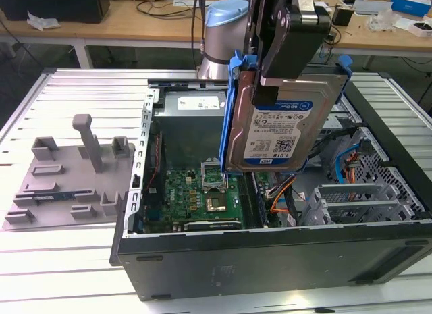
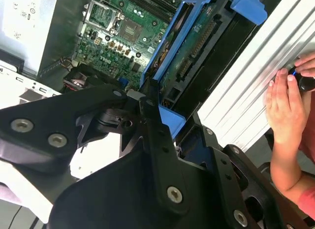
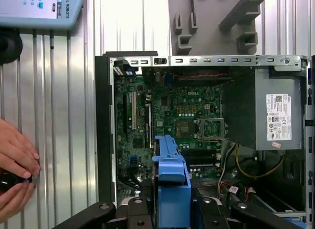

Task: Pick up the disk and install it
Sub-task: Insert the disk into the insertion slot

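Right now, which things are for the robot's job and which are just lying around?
For the job:
the disk, held up in the air
the gripper, shut on the disk
the open computer case underneath

Just lying about:
the grey holder board beside the case
the control tablet on the table
a person's hand at the table's edge

Ribbed metal table, evenly lit. Behind table: wooden workbench strewn with cables, dark floor.
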Controlling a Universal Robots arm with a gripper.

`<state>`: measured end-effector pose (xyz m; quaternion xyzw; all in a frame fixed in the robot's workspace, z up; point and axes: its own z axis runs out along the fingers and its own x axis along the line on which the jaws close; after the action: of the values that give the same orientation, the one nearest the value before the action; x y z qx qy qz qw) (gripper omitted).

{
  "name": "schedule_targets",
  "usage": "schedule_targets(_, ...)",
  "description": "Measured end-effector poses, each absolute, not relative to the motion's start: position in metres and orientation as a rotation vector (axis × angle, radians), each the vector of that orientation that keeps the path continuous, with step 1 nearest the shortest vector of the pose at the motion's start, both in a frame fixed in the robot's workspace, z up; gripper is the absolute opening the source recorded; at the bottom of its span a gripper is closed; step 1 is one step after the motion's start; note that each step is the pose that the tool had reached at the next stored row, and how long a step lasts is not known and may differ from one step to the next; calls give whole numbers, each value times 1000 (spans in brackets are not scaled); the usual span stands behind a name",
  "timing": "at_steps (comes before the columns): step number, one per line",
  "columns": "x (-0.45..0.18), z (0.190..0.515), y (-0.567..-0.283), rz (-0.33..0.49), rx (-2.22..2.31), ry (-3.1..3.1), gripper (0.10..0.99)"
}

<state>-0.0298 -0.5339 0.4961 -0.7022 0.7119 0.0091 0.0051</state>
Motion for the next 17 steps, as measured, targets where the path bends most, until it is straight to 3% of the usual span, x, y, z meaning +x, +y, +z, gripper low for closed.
schedule_targets(17,-25,495,-541,36,-2212,2183,369)
